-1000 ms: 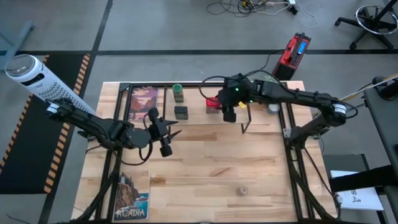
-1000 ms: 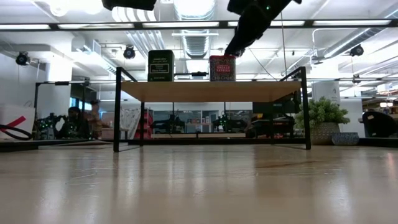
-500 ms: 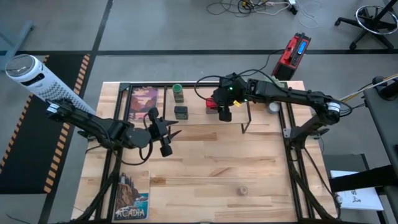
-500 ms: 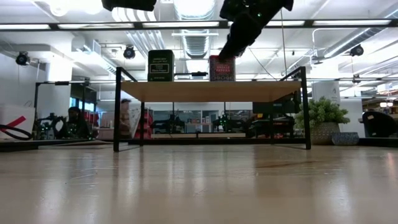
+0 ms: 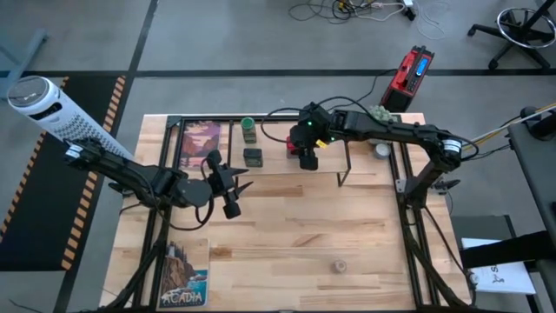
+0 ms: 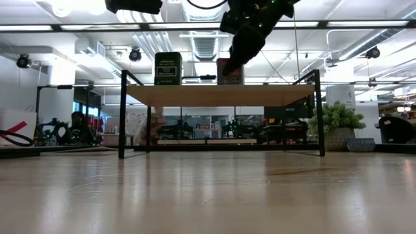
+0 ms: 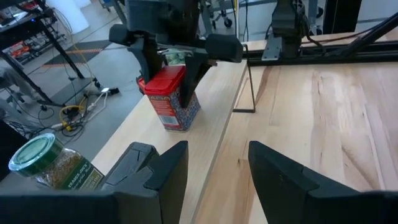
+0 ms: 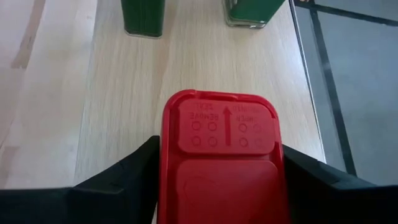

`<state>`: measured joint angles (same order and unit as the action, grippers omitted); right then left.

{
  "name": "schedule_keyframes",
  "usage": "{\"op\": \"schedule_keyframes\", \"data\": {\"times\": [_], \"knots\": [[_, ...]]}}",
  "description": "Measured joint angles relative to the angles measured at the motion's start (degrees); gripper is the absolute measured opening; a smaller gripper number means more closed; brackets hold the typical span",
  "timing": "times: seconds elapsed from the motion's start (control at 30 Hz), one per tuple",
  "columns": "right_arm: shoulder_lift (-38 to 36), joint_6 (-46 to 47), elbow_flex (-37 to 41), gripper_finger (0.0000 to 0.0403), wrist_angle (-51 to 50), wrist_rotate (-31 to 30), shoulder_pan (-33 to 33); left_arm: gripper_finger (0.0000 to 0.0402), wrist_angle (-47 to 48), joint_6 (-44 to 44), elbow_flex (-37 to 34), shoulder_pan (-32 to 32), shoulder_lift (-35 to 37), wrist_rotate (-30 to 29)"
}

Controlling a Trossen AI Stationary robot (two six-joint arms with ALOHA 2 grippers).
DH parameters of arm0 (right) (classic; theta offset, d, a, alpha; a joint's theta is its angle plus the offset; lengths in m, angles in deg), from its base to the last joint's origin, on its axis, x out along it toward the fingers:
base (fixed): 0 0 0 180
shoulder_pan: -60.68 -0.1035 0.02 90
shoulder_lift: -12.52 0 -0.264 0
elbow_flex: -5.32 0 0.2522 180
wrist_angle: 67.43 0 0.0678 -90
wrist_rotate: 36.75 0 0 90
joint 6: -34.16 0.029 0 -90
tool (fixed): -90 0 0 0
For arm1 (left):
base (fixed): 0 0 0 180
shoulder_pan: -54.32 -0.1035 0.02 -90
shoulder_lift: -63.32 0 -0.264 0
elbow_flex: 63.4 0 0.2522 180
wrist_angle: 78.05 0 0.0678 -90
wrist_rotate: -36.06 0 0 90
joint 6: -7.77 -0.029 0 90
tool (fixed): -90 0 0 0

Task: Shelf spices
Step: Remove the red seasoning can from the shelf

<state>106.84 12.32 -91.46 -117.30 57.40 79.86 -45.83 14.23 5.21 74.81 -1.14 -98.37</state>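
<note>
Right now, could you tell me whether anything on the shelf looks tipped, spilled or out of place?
Nothing stands out. The red tin stands upright on the shelf between the right gripper's fingers, and the green-capped jar looks intact.

Over the last second we see the right pincer (image 5: 307, 159) travel leftward along the shelf (image 5: 276, 161), lowering its fingers around the red tin (image 7: 172, 96). In the low view the tin now sits partly hidden behind the pincer.
</note>
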Motion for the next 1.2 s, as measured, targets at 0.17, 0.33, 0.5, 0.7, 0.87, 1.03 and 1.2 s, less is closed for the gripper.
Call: {"op": "schedule_keyframes", "data": {"times": [0.17,0.33,0.5,0.7,0.87,1.03,1.2], "knots": [[0.3,1.0,-0.1,0.0218,-1.1,1.5,0.0,0.0158,0.3,0.3,0.0,0.0,0.0,0.0],[-0.2,1.8,-0.1,0.0192,-1.5,1.7,0.0,0.0158,0.6,0.5,0.0,-0.1,0.0,0.0],[-0.7,2.0,0.0,0.0188,-2.2,1.1,0.0,0.0158,0.6,0.5,0.0,-0.1,0.0,0.0],[-0.8,2.5,0.0,0.0193,-2.3,0.4,0.0,0.0158,0.6,0.7,0.0,-0.1,0.0,0.0],[-1.6,2.8,0.1,0.0188,-3.2,0.3,-0.2,0.0158,0.9,0.7,0.0,-0.1,0.0,0.0],[-4.9,3.9,0.1,0.0192,-3.7,0.3,-0.7,0.0158,1.0,0.9,0.0,-0.1,0.0,0.0],[-9.3,5.8,0.1,0.0189,-4.2,0.3,-2.3,0.0158,1.0,1.1,0.0,-0.1,0.0,0.1]]}}
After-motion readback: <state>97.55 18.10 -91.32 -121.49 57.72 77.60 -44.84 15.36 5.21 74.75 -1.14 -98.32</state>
